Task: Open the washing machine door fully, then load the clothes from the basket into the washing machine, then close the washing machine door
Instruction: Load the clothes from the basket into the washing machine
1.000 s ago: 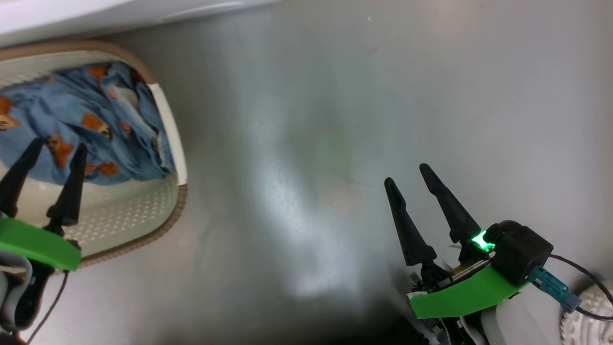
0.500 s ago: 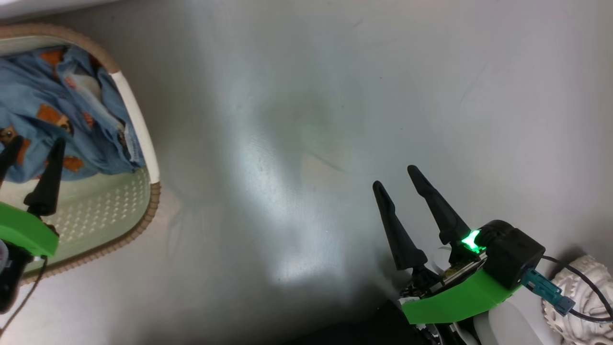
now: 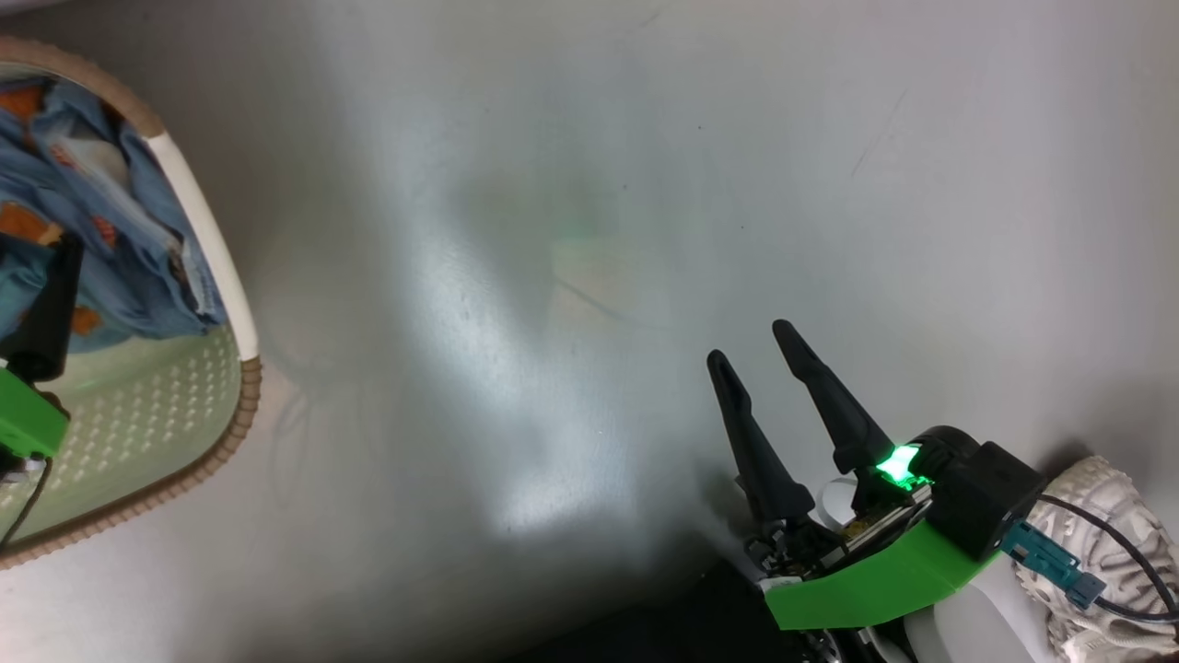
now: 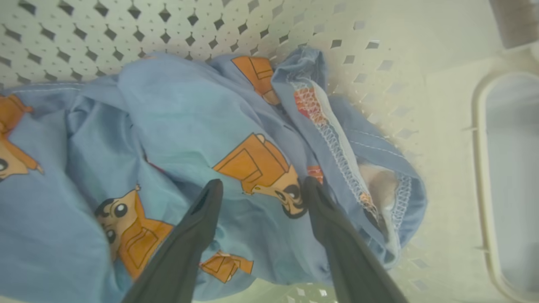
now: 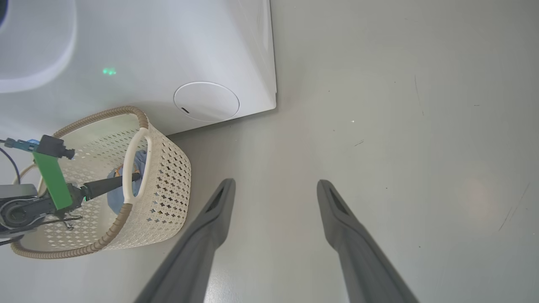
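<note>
- Grey glossy floor (image 3: 589, 276) spreads across the head view, with a pale patch of glare near the middle.
- At the far left stands the basket (image 3: 241, 424), cream and perforated, with a brown woven-look rim and a white handle (image 3: 198, 239) on the side facing the open floor.
- Inside it lie the clothes (image 4: 177, 109), crumpled light blue fabric with orange cartoon prints, bunched against the perforated wall.
- The left gripper (image 4: 262, 183) reaches down into the basket with its two dark fingers spread wide over the fabric, one orange print between them. It grasps nothing, and I cannot tell whether the tips touch the cloth.
- In the right wrist view the washing machine (image 5: 168, 42) stands just behind the basket, its white front bearing a round service flap (image 5: 206, 102) near the lower corner.
- The right gripper (image 3: 750, 343) hangs at the lower right of the head view over bare floor, well apart from the basket. Its fingers are parted and empty, and a green light (image 3: 898, 463) glows at their base.
- A white knobbly object (image 3: 1096, 525) shows at the bottom right corner, just beside that wrist.
</note>
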Controlling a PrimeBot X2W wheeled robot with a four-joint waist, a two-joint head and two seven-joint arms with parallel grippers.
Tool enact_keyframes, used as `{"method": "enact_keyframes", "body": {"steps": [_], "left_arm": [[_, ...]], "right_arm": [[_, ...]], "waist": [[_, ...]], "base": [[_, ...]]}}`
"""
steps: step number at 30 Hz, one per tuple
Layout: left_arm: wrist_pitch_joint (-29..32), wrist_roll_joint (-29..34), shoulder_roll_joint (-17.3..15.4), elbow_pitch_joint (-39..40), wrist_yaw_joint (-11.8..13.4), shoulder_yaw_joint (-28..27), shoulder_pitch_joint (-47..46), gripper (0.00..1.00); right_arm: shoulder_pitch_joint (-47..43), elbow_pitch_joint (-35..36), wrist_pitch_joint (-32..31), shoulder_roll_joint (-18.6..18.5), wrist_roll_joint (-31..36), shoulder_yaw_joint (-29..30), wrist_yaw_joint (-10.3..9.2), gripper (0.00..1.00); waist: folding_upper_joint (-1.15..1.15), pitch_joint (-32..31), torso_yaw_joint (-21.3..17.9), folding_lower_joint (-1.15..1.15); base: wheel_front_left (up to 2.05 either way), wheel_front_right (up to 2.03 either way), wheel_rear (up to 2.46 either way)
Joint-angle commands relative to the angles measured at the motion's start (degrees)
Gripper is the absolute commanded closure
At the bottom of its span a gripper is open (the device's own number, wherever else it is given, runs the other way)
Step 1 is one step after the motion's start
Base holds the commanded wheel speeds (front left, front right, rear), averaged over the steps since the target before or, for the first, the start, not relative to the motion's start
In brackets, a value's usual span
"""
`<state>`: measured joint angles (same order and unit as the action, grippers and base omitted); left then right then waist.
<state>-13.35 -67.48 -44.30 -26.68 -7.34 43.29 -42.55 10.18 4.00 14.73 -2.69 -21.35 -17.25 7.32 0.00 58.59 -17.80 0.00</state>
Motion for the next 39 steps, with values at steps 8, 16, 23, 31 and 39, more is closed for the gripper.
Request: {"method": "enact_keyframes", "body": {"steps": [8,16,23,31,39], "left_arm": [[0.6,-6.0,-3.1,-0.3,-0.1,1.0,-2.3,0.0],[1.8,-7.7,-3.2,-1.9,-0.1,4.2,-5.2,0.0],[3.0,-7.7,-1.8,-3.6,-0.1,7.3,-7.6,0.0],[2.9,-8.2,-0.9,-6.9,-0.1,9.1,-8.8,1.0],[-0.2,-9.0,-1.9,-8.6,-0.1,8.9,-8.2,1.0]], "right_arm": [[-4.4,1.6,0.3,-0.2,-0.9,-1.3,0.17,0.0],[-5.4,1.5,0.3,-0.2,-1.3,-1.3,0.17,0.0],[-6.4,1.7,0.3,-0.2,-1.3,-1.3,0.17,0.0],[-6.3,1.6,0.3,-0.2,-1.2,-1.0,0.17,0.0],[-3.8,1.7,0.3,-0.2,-0.9,-0.2,0.17,0.0]], "waist": [[0.0,0.7,-0.5,0.0],[0.0,0.5,-1.0,0.0],[0.0,0.3,-1.3,0.0],[0.0,-0.2,-1.3,0.0],[0.0,-1.0,-0.6,0.0]], "base": [[0.0,0.0,0.0],[0.0,0.0,0.0],[0.0,0.0,0.0],[0.0,0.0,0.0],[0.0,0.0,0.0]]}}
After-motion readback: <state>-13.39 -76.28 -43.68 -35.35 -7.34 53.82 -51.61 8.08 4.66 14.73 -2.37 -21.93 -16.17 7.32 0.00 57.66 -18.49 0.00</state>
